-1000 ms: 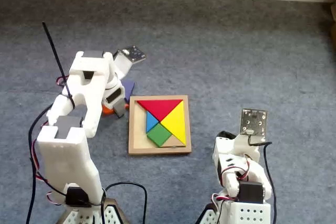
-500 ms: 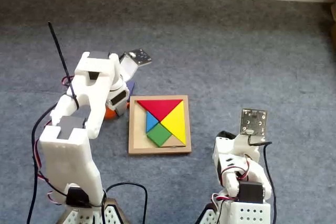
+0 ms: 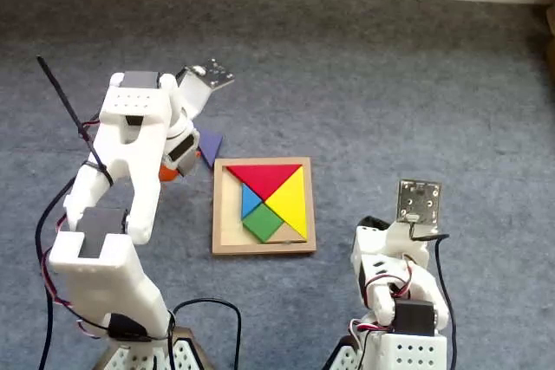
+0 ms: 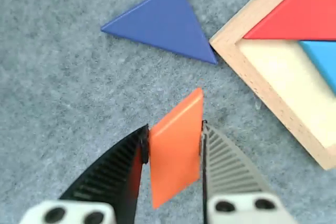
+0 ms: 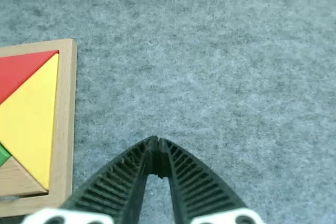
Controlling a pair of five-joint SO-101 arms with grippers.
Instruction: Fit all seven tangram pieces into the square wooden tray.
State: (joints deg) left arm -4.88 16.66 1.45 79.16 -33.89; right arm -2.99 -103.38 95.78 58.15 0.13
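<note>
Drawn back from the tray (image 3: 260,249), left gripper (image 4: 174,127) holds the orange piece (image 4: 176,153) clamped between its jaws.

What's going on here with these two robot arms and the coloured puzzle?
They're filling a wooden tray with tangram pieces. The left arm has an orange piece clamped in its jaws, just off the tray's corner. A dark blue triangle lies on the carpet nearby. Red, yellow, light blue and green pieces already sit in the tray. The right arm rests apart, jaws shut on nothing.
</note>
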